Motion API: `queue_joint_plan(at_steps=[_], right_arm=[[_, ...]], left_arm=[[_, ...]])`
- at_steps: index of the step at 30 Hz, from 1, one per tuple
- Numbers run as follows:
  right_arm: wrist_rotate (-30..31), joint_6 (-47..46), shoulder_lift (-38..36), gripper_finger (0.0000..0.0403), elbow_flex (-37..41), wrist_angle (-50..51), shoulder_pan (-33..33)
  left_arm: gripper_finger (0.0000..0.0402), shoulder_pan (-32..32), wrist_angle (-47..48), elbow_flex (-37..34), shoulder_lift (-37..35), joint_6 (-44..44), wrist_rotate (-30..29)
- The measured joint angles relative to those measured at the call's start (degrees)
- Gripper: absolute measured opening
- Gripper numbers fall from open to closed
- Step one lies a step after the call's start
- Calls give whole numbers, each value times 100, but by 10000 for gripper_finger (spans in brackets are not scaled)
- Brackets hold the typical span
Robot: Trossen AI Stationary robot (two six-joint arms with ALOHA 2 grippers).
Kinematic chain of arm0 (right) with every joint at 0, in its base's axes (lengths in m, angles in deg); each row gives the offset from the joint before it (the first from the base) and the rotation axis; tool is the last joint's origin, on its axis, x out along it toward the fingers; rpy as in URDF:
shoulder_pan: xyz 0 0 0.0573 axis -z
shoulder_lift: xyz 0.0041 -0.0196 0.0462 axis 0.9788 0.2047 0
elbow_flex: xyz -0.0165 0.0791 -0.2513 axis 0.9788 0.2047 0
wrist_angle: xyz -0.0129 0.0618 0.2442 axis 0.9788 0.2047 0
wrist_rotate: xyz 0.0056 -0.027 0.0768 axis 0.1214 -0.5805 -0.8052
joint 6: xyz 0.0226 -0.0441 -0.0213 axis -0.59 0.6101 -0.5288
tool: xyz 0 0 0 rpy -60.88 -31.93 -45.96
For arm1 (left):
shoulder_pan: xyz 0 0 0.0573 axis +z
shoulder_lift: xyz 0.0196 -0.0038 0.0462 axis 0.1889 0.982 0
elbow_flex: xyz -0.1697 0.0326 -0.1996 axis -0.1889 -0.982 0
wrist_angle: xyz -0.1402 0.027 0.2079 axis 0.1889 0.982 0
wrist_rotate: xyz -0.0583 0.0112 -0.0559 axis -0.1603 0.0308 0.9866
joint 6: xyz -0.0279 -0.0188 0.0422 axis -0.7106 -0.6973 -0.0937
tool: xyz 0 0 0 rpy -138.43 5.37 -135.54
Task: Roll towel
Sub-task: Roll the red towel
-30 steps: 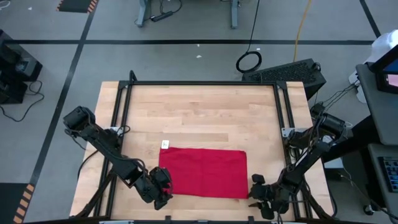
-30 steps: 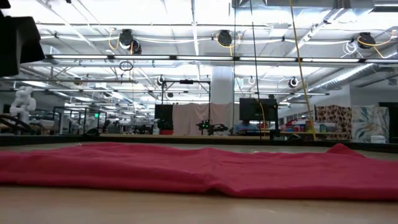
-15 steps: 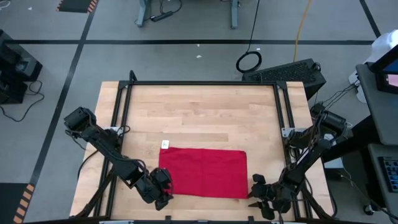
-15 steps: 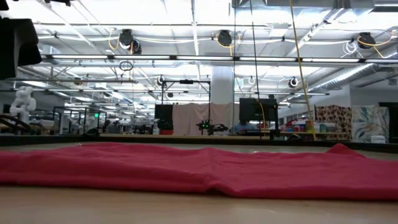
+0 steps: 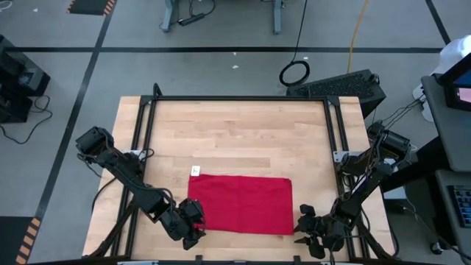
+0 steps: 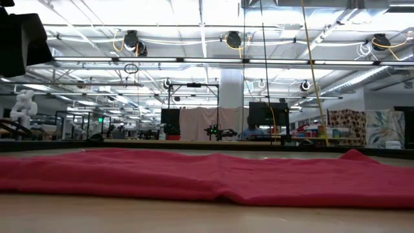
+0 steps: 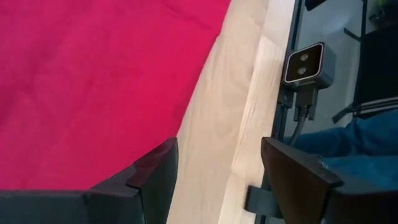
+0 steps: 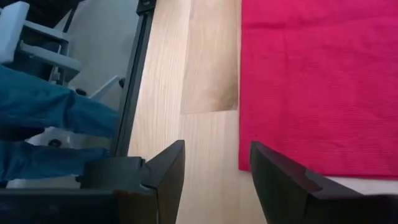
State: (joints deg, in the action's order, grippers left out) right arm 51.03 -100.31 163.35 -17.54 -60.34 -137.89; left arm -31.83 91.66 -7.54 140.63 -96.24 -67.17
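**Towel flat at near counter edge, both grippers beside its near corners**

Towel [image 5: 241, 204]: a plain bright red soft cloth rectangle, lying flat and unrolled on the light wooden counter [image 5: 235, 140], in the half nearest the robot. A small white tag [image 5: 195, 171] projects from its far left corner. In the low view the towel [image 6: 207, 175] spans the full width as a low, gently rippled layer, with one corner raised slightly at the right.

Left gripper [image 5: 193, 230]: positioned at the near left corner of the towel, well above the counter. In the left wrist view its two dark fingers [image 7: 152, 174] are spread apart; one finger stands over the red cloth edge, the other over bare wood near the counter edge. Nothing is held between them. A small grey camera module [image 7: 305, 63] is mounted on the black frame rail beyond the counter edge, and blue fabric shows past it.

Right gripper [image 5: 305, 237]: positioned just beside the near right corner of the towel, close to the counter's near edge. In the right wrist view its fingers [image 8: 166, 171] are spread with bare wood between them; the towel edge lies just beside one finger without being pinched. Blue fabric also shows beyond the black frame rail in this view.

A black frame [image 5: 239, 99] borders the counter.
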Motion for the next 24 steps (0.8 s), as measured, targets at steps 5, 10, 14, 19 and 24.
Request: queue_joint_plan(at_steps=[5,10,14,19,24], right_arm=[[5,27,100,171,0,44,-7],[4,-57,332,171,0,39,-7],[20,-290,399,171,-1,3,-7],[25,-497,428,171,-4,-26,-7],[-3,-552,428,171,-4,-77,-72]], left_arm=[[235,0,15,0,0,14,-17],[235,0,97,0,0,-8,-33],[235,-7,107,0,0,-20,-33],[235,-7,121,0,0,-17,-33],[235,-17,181,0,-2,-11,-35]])
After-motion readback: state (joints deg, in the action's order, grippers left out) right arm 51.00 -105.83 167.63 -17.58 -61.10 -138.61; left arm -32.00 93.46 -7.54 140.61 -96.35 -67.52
